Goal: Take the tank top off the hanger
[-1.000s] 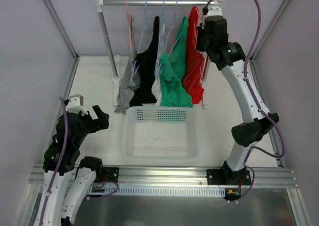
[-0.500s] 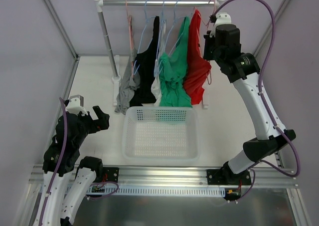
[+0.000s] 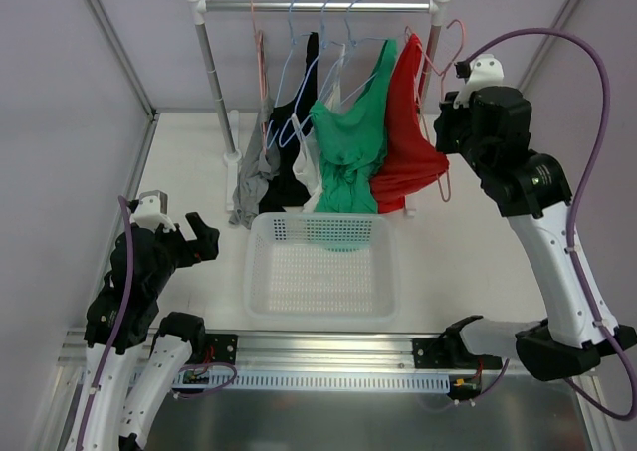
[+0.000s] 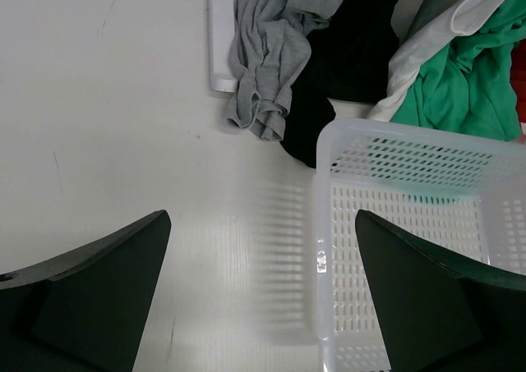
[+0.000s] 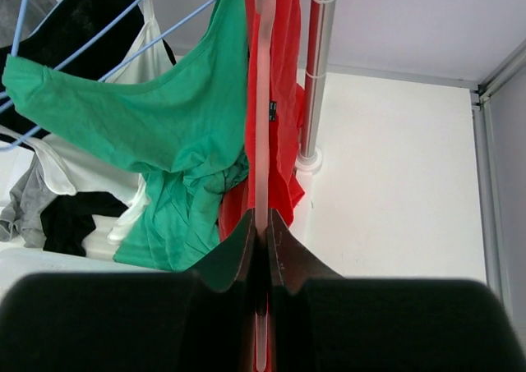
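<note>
The red tank top [image 3: 406, 142] hangs on a pink hanger [image 5: 261, 101] near the far right corner of the worktop. The hook appears clear of the rail [image 3: 318, 6], presumably to free the garment for slipping off. The right gripper [image 5: 261, 224] is clamped on the hanger's wire. The left gripper [image 4: 256, 224], fingers apart, idles at the near left edge beside the basket [image 3: 261, 272]. The hanger's lower end is visible, and the straps are indistinct.

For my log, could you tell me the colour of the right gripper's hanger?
The hanger is pale pink, clearest in the right wrist view.
</note>
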